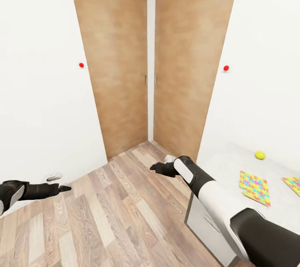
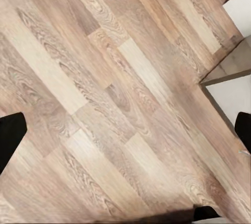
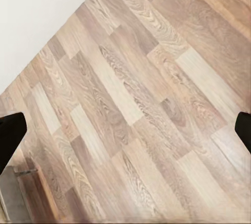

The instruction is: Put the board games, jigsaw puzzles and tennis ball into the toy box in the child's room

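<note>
- So the robot is facing a room corner right now, with two wooden doors (image 1: pixel 146 58) meeting at the middle and white walls either side, and the plank floor (image 1: pixel 116 208) running underneath.
- The table (image 1: pixel 227 163) is sitting off to the robot's right, and the right arm is hanging over its near edge.
- On the tabletop I'm seeing the tennis ball (image 1: pixel 260 155) toward the far side, one jigsaw puzzle (image 1: pixel 254 186) nearer the robot, and a second jigsaw puzzle (image 1: pixel 293 185) getting clipped by the picture's edge, further right.
- The nearer puzzle is lying flat with its long side running roughly away from the robot, tilted a bit.
- The right gripper (image 1: pixel 160 168) is hovering over the floor just past the table's corner, so the toys are lying to its right and slightly back toward the robot's body. I'd say it's the nearer arm by a lot.
- The left gripper (image 1: pixel 62 188) is hanging well apart, out over the floor on the far side.
- Both wrist views are looking straight down at bare planks, with dark fingers showing at opposite edges of each picture, so both hands are looking spread wide and holding nothing.
- My guess is the base is needing to turn right before any grab is happening.
</note>
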Controlling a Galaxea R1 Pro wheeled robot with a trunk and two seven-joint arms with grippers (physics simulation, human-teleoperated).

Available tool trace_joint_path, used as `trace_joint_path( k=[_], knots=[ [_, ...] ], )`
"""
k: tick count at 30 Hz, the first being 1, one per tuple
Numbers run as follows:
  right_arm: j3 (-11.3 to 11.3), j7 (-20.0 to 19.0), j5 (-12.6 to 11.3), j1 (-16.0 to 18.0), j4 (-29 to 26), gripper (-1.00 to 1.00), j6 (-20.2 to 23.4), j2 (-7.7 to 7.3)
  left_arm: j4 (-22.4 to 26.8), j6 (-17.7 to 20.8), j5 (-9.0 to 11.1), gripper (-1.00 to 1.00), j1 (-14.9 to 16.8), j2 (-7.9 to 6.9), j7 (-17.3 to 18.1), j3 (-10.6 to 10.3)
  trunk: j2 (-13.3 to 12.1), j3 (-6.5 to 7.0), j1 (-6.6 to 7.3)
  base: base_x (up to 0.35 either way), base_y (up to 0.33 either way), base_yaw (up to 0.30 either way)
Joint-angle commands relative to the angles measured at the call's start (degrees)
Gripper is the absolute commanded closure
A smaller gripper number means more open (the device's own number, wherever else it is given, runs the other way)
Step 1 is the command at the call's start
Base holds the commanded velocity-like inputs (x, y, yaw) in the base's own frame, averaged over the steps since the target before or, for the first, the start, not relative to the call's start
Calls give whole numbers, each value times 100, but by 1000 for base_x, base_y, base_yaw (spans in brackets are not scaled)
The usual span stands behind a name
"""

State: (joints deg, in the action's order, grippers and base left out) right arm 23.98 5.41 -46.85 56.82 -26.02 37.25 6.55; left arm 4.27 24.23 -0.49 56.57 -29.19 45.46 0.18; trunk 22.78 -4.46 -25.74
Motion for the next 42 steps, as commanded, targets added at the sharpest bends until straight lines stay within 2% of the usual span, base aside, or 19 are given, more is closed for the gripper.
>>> trace_joint_path(
  k=[1, 5, 8, 14, 17, 20, 23, 26, 29, 31, 35, 39, 42],
  knots=[
    [71, 53, -58, -152, 19, -100, -98, 27, -11, -10, 0, -100, -65, 55, -149, 16, 13, -10, -4, 0, 0, 282],
    [130, 49, -46, -709, 60, -100, -447, 92, -34, -85, 11, -100, -299, 203, -566, 23, 13, -1, -4, 0, 0, 282],
    [149, 46, -38, -1010, 67, -100, -643, 102, -37, -129, 12, -100, -394, 250, -683, 25, 13, 6, -4, 0, 0, 282],
    [366, 47, 106, -1635, 75, -100, -1090, 103, -40, -266, 14, -100, -702, 356, -946, 29, 13, 18, -4, 0, 0, 282],
    [405, 48, 130, -1943, 78, -100, -1411, 82, -40, -497, 50, -100, -910, 489, -1204, 33, 13, 25, -4, 0, 0, 282],
    [414, 15, 133, -2276, 79, -100, -1649, 30, -40, -816, 159, -100, -1151, 647, -1659, 35, 13, 31, -4, 0, 0, 282],
    [419, 2, 137, -2564, 77, -100, -1797, 1, -40, -988, 297, -100, -1342, 712, -2021, 35, 13, 35, -4, 0, 0, 284],
    [427, 1, 134, -2741, 83, -100, -2017, -46, -40, -1134, 471, -100, -1472, 762, -2235, 35, 13, 36, -4, 0, 0, 288],
    [436, 0, 133, -2924, 123, -100, -2330, -164, -40, -1394, 670, -100, -1652, 869, -2439, 35, 13, 37, -4, 0, 0, 290],
    [439, 3, 131, -3009, 175, -100, -2459, -239, -40, -1580, 731, -100, -1753, 949, -2567, 35, 13, 37, -4, 0, 0, 290],
    [440, 12, 132, -3138, 394, -100, -2744, -312, -40, -1882, 777, -100, -1966, 1043, -2813, 35, 13, 37, -4, 0, 0, 290],
    [441, -2, 143, -3246, 894, -100, -3573, -339, -40, -2291, 798, -100, -2245, 1185, -3063, 35, 13, 37, -4, 4, -17, 290],
    [441, -6, 147, -3268, 1059, -100, -3855, -334, -40, -2540, 802, -100, -2377, 1290, -3143, 35, 13, 37, -4, 47, -112, 290]
  ],
)
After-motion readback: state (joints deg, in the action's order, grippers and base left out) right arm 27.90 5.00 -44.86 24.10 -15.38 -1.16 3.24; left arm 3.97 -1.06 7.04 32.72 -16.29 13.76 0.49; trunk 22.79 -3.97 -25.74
